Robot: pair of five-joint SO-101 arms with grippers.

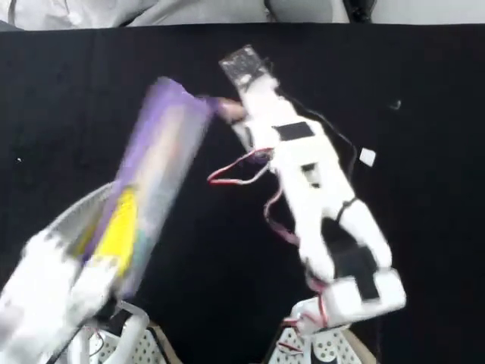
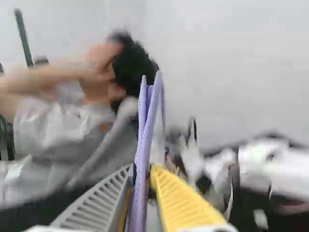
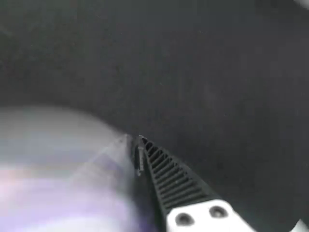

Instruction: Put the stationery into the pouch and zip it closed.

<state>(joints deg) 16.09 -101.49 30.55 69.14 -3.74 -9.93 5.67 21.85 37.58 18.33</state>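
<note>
A purple pouch (image 1: pixel 163 152) is held off the black table, slanting from the front left up toward the middle. My left gripper (image 1: pixel 114 235), with one yellow finger (image 1: pixel 121 227), is shut on its lower end. In the left wrist view the pouch (image 2: pixel 147 125) stands edge-on between the grey and yellow fingers of the left gripper (image 2: pixel 142 179). My right gripper (image 1: pixel 227 111) is at the pouch's far corner. In the right wrist view the right gripper (image 3: pixel 136 147) is shut on a small metal zipper pull (image 3: pixel 140 159), with the pouch (image 3: pixel 58 193) beside it. I cannot see any loose stationery.
The black cloth table (image 1: pixel 424 91) stretches to the right and back. A small white scrap (image 1: pixel 367 157) lies right of the right arm. Red cables (image 1: pixel 235 171) hang from that arm. Both arm bases stand at the front edge.
</note>
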